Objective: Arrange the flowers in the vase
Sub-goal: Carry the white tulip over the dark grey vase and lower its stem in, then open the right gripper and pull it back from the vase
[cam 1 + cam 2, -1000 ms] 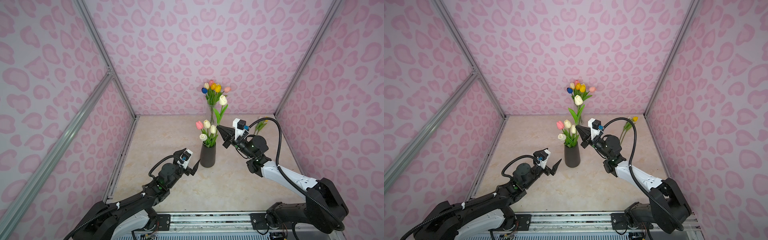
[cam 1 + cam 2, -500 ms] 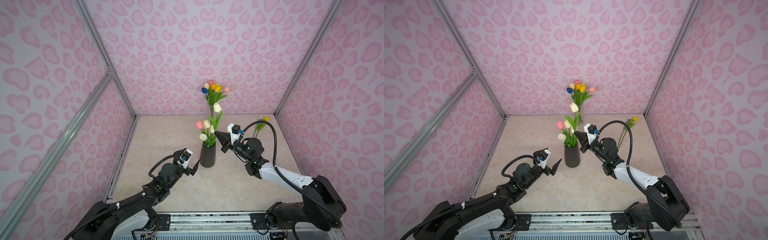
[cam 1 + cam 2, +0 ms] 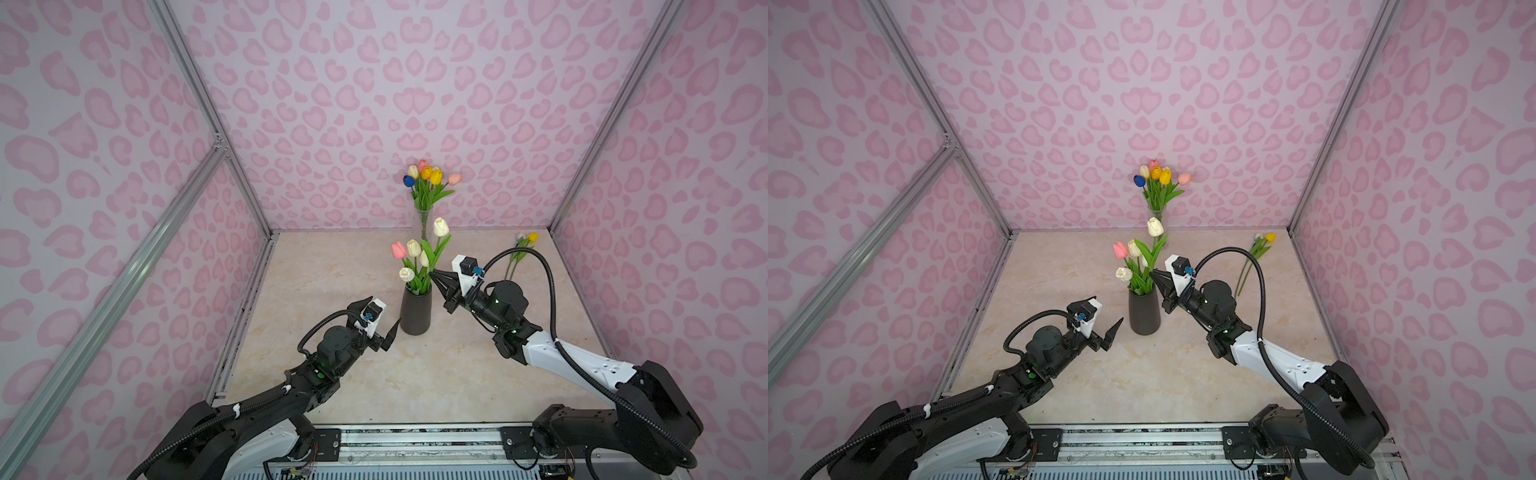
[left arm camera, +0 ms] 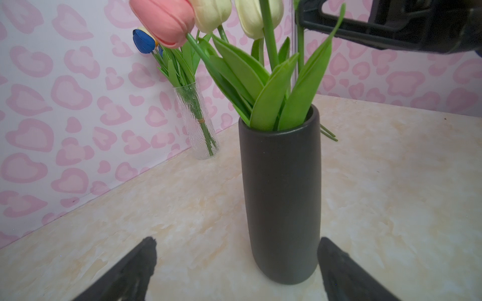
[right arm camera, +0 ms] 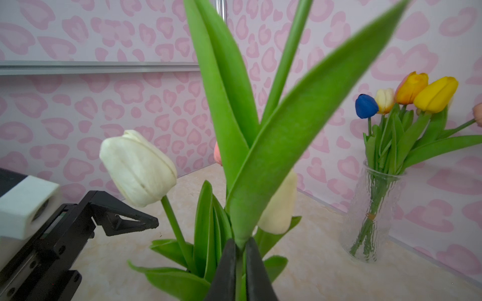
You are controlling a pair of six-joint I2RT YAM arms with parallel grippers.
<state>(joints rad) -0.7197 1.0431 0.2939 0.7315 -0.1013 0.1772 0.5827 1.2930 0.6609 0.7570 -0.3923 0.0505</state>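
Right gripper (image 5: 238, 263) pinches the stem of a cream-white tulip (image 3: 441, 227) just above the black vase (image 3: 415, 309), into which the stem runs. Left gripper (image 4: 237, 242), spread wide, hovers to the left of the vase.

Matt, finely grainy, ceramic-looking: dark grey cylindrical vase (image 4: 281, 195). Glossy, rippled, transparent: ribbed glass vase (image 5: 370, 213). Smooth, low sheen, marbled stone look: beige tabletop (image 4: 391, 182). Waxy matt petals, smooth plastic-looking leaves: artificial tulips (image 5: 138, 169). Matt black plastic, faintly textured: left gripper (image 4: 237, 242). Brushed metal: silver frame rail (image 5: 78, 67).
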